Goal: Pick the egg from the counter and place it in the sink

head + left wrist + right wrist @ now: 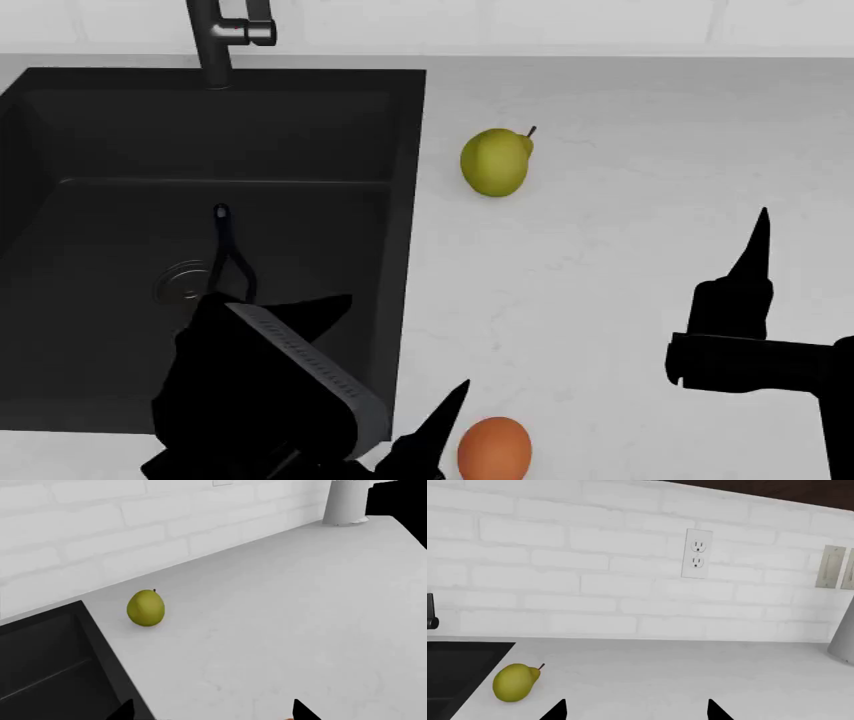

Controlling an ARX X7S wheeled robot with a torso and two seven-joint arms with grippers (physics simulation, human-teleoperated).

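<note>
No legible text, labels, brands or numbers in any view; wall outlet [696, 553] blank-faced; switch plates [835, 567] unmarked; brick wall [560, 555], sink [200, 200], faucet [220, 35] and bench [627, 180] bear no readable markings.

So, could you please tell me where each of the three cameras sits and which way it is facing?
Head view: from above, looking down on the matte black sink, white stone counter and orange-brown egg; left gripper and right gripper show.
Left wrist view: near the left gripper, facing across the counter toward the brick wall.
Right wrist view: facing the wall's outlet; only fingertips show.
All three share the yellow-green pear.
</note>
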